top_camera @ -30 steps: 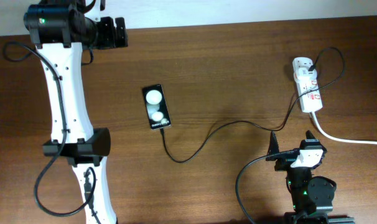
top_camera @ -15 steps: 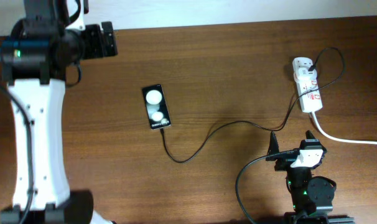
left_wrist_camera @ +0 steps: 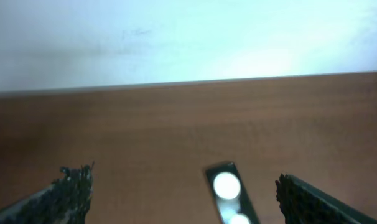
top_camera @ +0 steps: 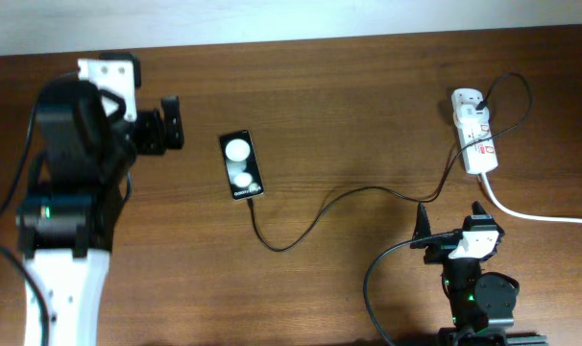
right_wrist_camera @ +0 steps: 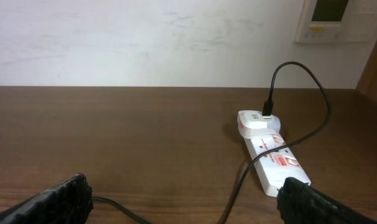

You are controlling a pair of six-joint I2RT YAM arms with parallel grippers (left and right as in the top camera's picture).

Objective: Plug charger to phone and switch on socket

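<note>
Wooden desk (top_camera: 349, 96), white wall behind. Phone (top_camera: 240, 165) flat, left of desk centre, just ahead of the left gripper (top_camera: 176, 123), whose jaws are wide and empty. Charger (top_camera: 368, 188) runs from the phone's near end to the socket (top_camera: 475, 139) by the right edge; right gripper (top_camera: 451, 219), jaws wide and empty, sits near the front edge, socket well ahead of it

left arm (top_camera: 56, 279): white link, black joint housings, small green light (top_camera: 47, 210), white block (top_camera: 109, 73) at the wrist | left gripper (top_camera: 176, 123): black, rough-edged fingers (left_wrist_camera: 70, 193) | right arm (top_camera: 493, 288): black body, green light, white wrist block, black cable (top_camera: 373, 279) looping alongside | right gripper (top_camera: 449, 213): black, pointed fingers
</note>
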